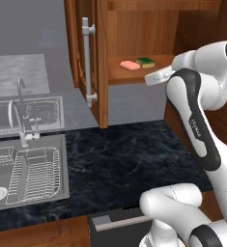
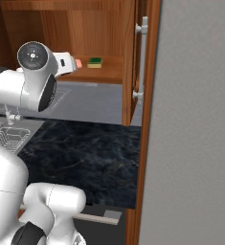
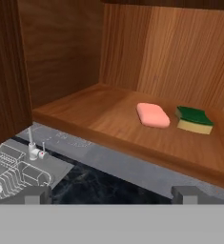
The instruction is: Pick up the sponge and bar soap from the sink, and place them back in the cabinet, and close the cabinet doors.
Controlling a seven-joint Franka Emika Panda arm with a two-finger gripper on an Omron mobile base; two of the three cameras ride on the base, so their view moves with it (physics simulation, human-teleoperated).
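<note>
Soap (image 3: 153,115) & sponge (image 3: 194,119) lie flat on cabinet (image 3: 132,57) shelf (image 3: 99,114), side by side, near but apart, soap left of sponge in hand view. Tool (image 3: 111,194) wide open, holds nothing, hangs just outside shelf front edge. Both doors open: left door (image 1: 101,62), right door (image 2: 129,62). Sink (image 1: 65,164) at left of dark surface (image 1: 124,159), below cabinet.
</note>
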